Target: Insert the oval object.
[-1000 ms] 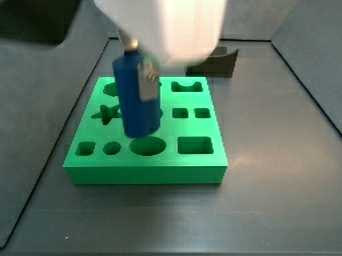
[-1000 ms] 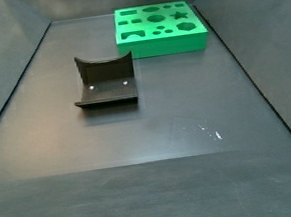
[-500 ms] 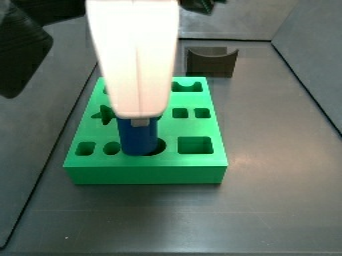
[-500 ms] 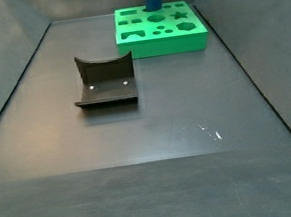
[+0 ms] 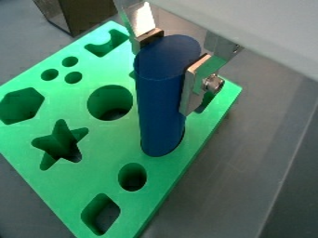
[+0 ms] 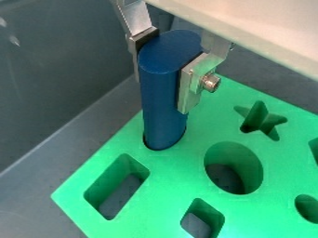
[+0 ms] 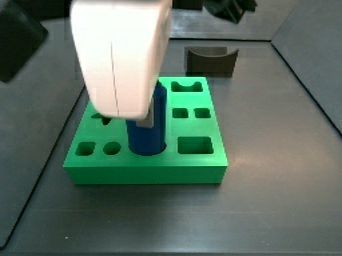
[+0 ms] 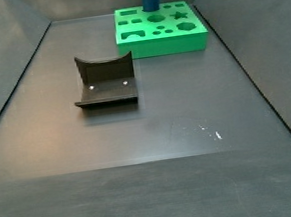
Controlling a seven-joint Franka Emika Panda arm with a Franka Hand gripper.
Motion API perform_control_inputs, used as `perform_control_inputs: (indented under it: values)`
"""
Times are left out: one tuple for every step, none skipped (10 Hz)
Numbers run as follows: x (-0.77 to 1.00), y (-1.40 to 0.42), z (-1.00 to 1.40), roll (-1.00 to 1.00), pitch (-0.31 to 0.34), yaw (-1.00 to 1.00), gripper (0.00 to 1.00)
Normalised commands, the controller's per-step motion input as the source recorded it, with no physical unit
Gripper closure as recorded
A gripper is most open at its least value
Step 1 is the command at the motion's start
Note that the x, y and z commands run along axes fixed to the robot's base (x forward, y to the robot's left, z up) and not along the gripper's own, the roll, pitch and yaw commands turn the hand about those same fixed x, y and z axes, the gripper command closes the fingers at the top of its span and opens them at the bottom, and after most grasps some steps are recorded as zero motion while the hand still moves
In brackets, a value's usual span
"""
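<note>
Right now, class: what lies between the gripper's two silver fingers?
The oval object, a blue peg, sits clamped between the fingers of the gripper, its foot in the green block, in both wrist views.

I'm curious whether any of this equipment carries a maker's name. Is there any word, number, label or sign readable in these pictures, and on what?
None: no readable text on the blue peg, the gripper shut on it over the green block, or the dark fixture on the floor.
</note>
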Motion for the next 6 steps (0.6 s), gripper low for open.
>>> perform_control_inputs:
  values:
    - [-0.02,-0.11,-0.68,0.18,-0.147,0.0,1.0]
    - [-0.1,-0.11,-0.73,0.12,-0.153,0.0,1.0]
    - [-0.03,-0.09,-0.6,0.11,-0.09,0.0,1.0]
    - [0.0,-0.07,-0.55,0.09,-0.014,0.0,1.0]
    - [0.0,-0.02,-0.41,-0.02,-0.03,-0.01,1.0]
    - [0.0,0.0,-0.21,-0.14,-0.05,0.0,1.0]
